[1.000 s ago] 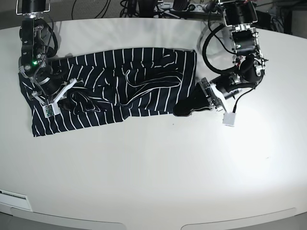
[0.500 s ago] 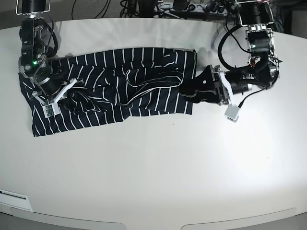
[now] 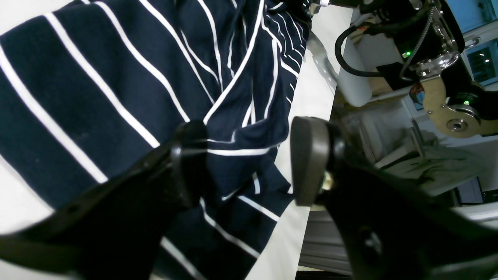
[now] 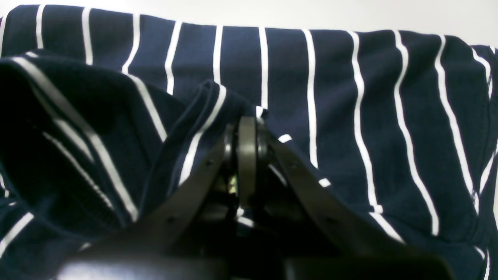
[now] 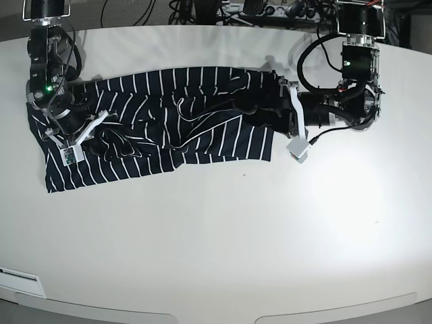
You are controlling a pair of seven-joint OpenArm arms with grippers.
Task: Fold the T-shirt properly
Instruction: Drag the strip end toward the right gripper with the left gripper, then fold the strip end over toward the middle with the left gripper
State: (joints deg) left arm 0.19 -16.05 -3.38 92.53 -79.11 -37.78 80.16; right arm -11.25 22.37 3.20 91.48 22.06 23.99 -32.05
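Two tools are working on the shirt (image 5: pixel 162 121). Left tool (image 3: pixel 249 159) is about half open and closing, its fingers (image 3: pixel 307 159) straddling a bunched fold at the shirt's edge without gripping it. Right tool (image 4: pixel 247 155) is sitting fully closed, pinching a raised ridge of cloth near the other end. Shirt is lying crumpled and spread lengthwise on the white worktop (image 5: pixel 223 229), toward its far side, between the two arms.
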